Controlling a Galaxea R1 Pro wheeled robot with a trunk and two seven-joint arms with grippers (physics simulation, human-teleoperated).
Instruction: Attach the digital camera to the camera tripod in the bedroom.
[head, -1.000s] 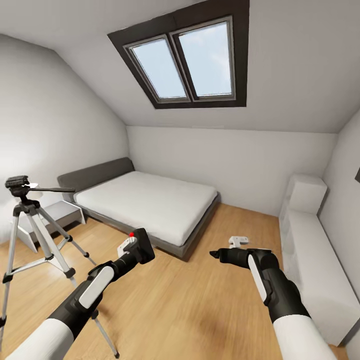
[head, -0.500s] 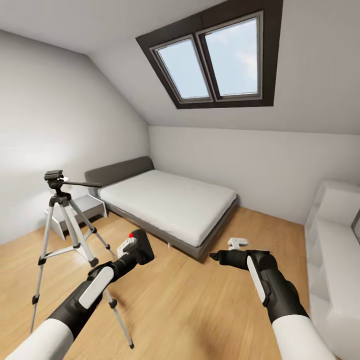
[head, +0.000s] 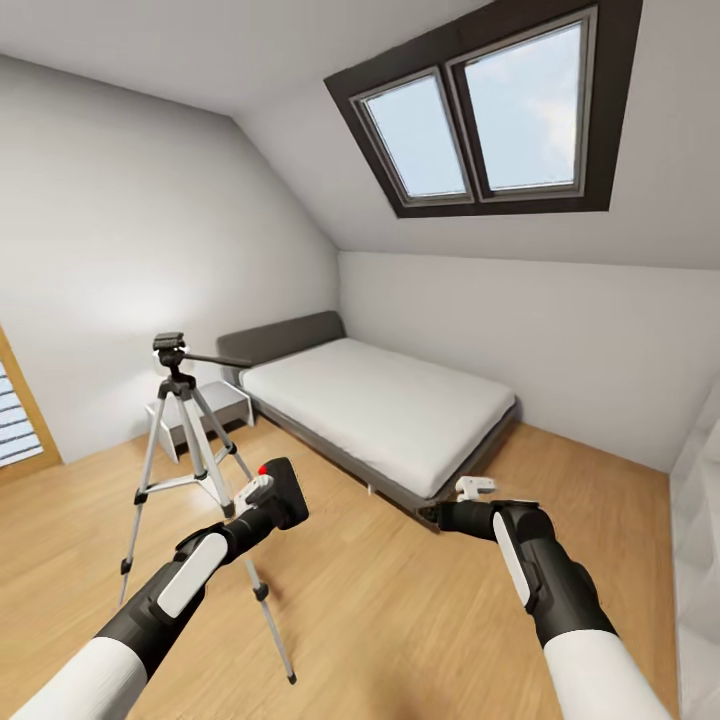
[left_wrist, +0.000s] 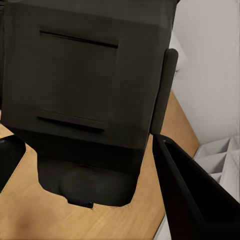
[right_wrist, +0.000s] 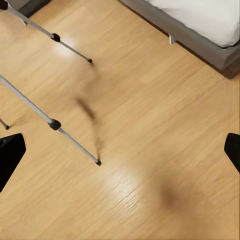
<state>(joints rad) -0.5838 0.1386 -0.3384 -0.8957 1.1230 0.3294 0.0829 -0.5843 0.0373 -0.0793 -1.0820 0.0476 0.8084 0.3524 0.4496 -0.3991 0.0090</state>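
A: So, where is the camera (head: 283, 493) sitting?
B: It is sitting in the left claw (head: 262, 497), clamped between the fingers, with its red button (head: 264, 468) facing up. In the left wrist view the black body (left_wrist: 82, 95) is filling the space between the two fingers (left_wrist: 192, 192).
A: And the tripod (head: 190, 470)?
B: It is standing on the wood floor (head: 400, 610) just beyond the left arm, its legs spread and its head bare, with the handle pointing toward the bed (head: 385, 415). A white nightstand (head: 200, 410) is standing behind it.
A: What is the right claw (head: 470, 495) doing?
B: It is hanging released, holding nothing, over the floor near the bed's corner. Two tripod legs (right_wrist: 57, 125) are crossing the right wrist view.
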